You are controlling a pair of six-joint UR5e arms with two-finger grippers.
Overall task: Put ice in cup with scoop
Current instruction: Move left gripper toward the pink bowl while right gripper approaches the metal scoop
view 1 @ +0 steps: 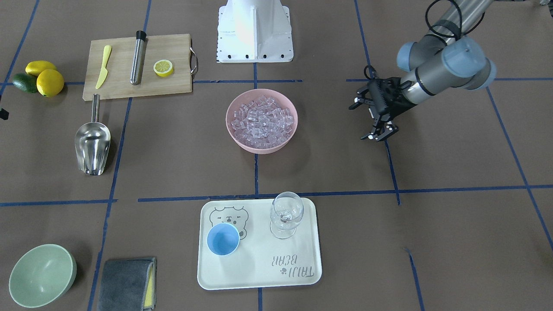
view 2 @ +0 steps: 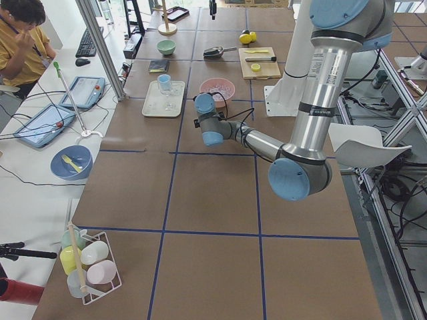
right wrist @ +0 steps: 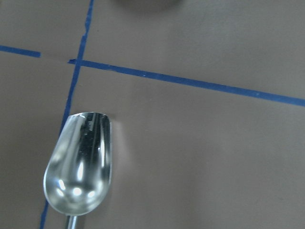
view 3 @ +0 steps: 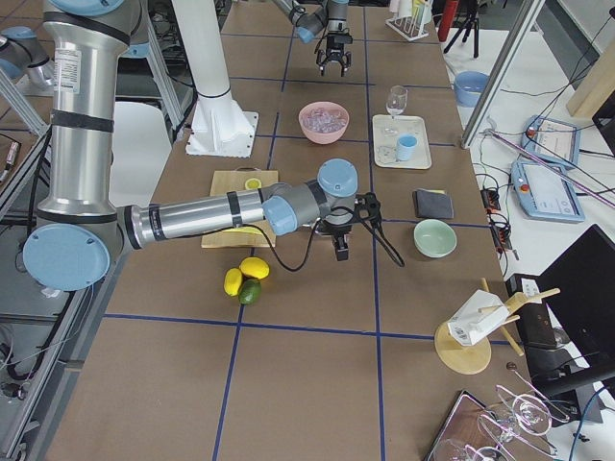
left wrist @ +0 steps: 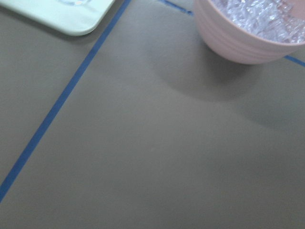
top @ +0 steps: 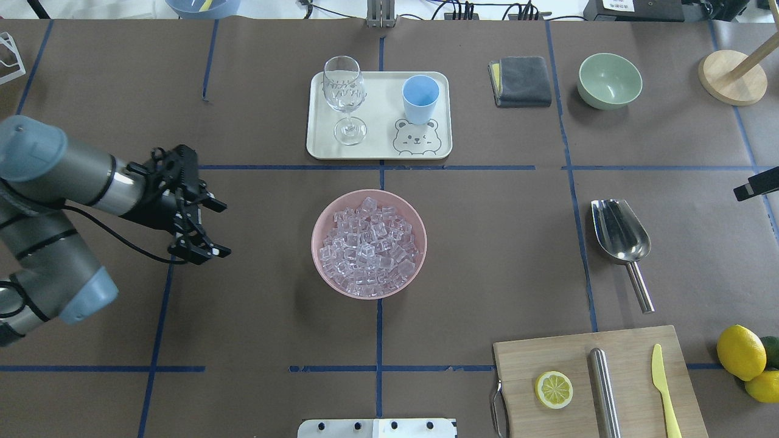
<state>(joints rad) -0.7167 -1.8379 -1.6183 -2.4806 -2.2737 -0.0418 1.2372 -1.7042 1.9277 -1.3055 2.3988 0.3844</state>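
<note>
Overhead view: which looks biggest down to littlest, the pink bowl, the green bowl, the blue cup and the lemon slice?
1. pink bowl, clearly the biggest
2. green bowl
3. blue cup and lemon slice: these look about the same size, so I can't rank them.

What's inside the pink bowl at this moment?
Only the ice, heaped nearly to the rim of the pink bowl. The cubes cover its floor, so anything beneath them cannot be seen.
</note>
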